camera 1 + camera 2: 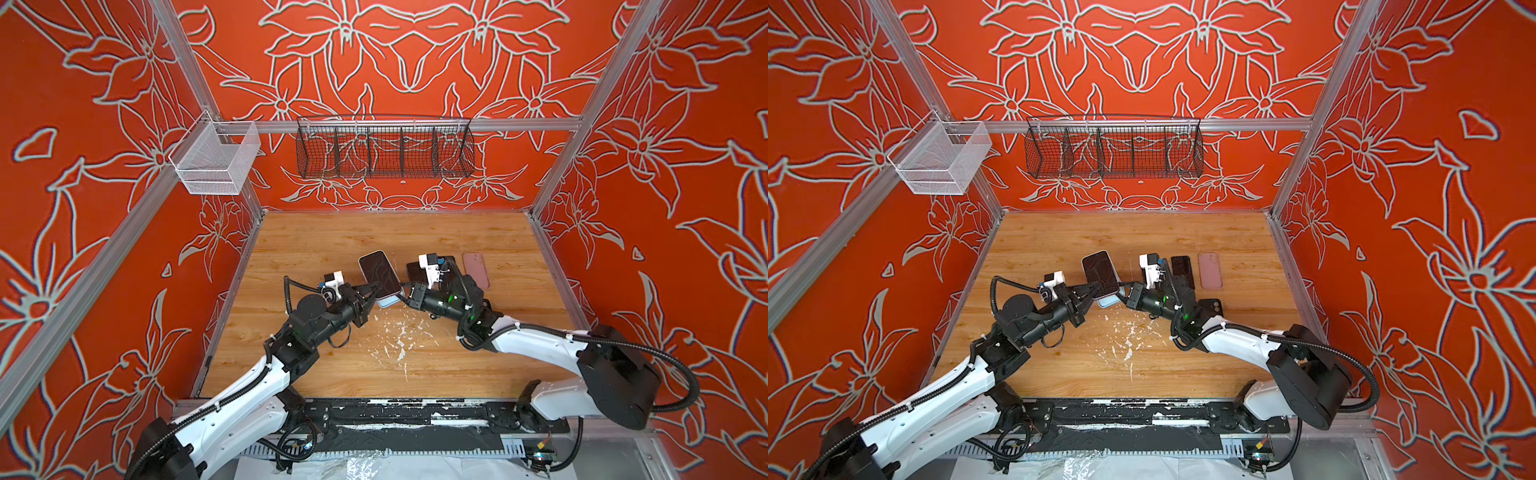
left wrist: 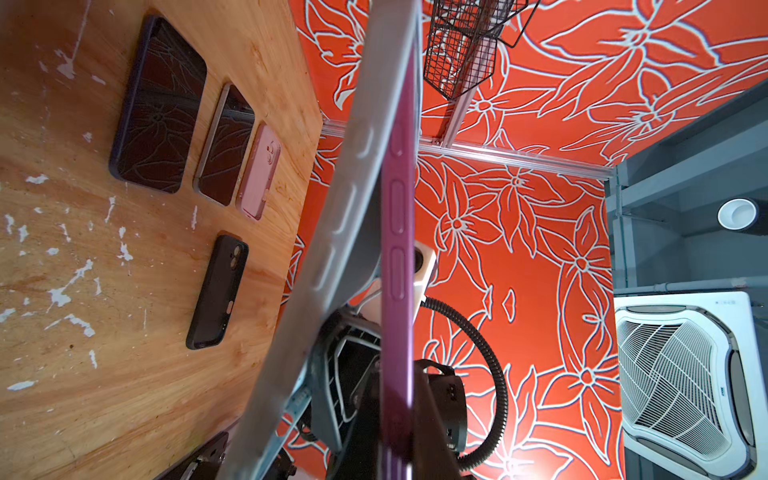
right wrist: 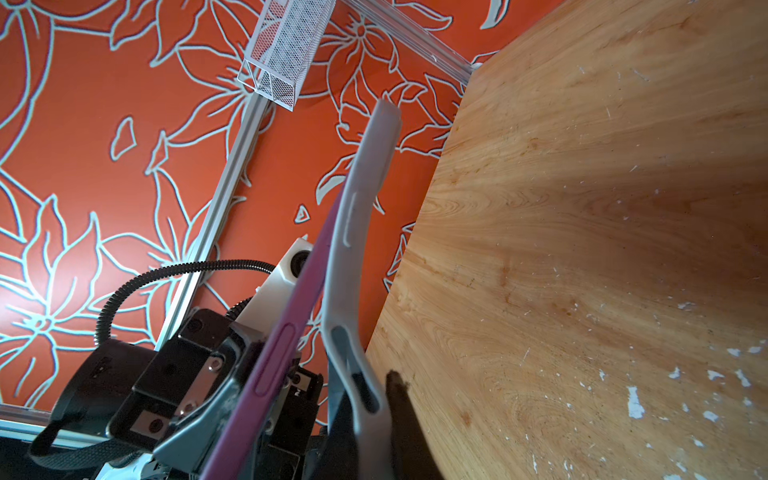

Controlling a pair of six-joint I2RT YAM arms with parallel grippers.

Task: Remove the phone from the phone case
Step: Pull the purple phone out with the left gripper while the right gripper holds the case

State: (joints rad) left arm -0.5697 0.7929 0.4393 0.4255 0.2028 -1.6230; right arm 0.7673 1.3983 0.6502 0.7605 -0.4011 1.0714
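Note:
Above the middle of the table, a phone (image 1: 380, 274) with a dark screen and purple edge (image 2: 397, 249) tilts up out of a pale grey-blue phone case (image 1: 388, 302). My left gripper (image 1: 375, 290) is shut on the phone's near end, its fingers (image 2: 434, 411) on either side of the purple edge. From the other side, my right gripper (image 1: 402, 293) is shut on the case's near edge (image 3: 357, 232). The right wrist view shows the phone (image 3: 291, 324) and case splitting apart at the near end and still meeting at the far end.
On the table at the right lie a pink case (image 1: 1209, 270), a dark phone (image 1: 1181, 268), a black case (image 1: 1214, 307) and a phone in a dark case (image 2: 160, 104). A black wire basket (image 1: 384, 147) and a white mesh basket (image 1: 216, 160) hang on the rails.

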